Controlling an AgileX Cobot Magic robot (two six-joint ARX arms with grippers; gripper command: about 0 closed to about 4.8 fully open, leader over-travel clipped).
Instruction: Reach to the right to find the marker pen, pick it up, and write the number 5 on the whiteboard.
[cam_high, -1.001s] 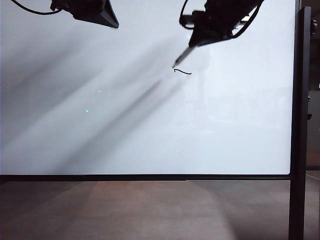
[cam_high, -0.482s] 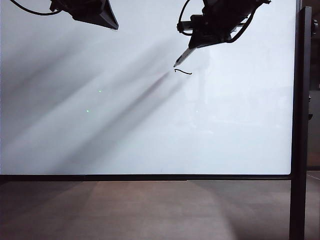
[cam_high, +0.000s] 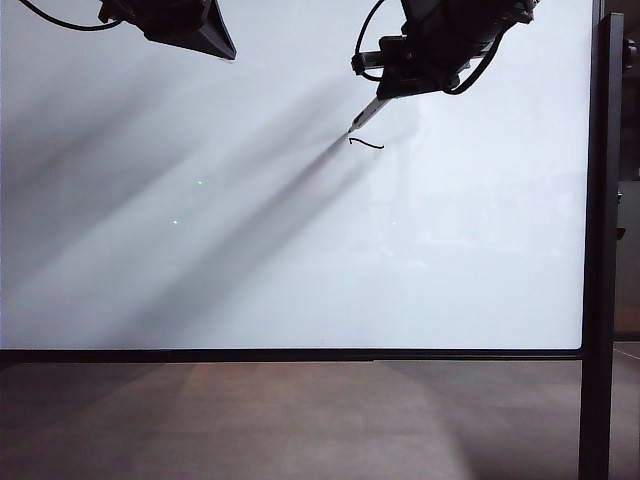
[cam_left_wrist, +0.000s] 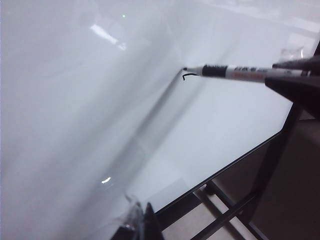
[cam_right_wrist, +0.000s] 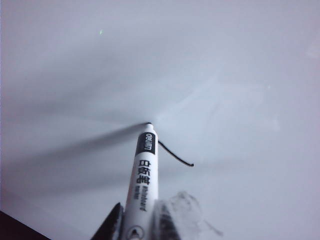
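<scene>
R gripper (cam_high: 385, 92) up top-right of the whiteboard (cam_high: 300, 250), fingers clamped on the marker pen (cam_right_wrist: 142, 175), angled so the tip sits right at the start of the short black stroke (cam_high: 366, 144). That's prob the top bar of the 5, so lots left to draw. L gripper (cam_high: 215, 38) parked top-left, clear of the work; its claw's together.

The marker pen (cam_right_wrist: 144, 170), white with a black band and black lettering, slants down with its dark tip against the whiteboard (cam_high: 300, 250). Just beside the tip sits a short, curved black stroke (cam_high: 366, 144), only a fragment of the number 5. The whiteboard stands upright, glossy, black-framed.
</scene>
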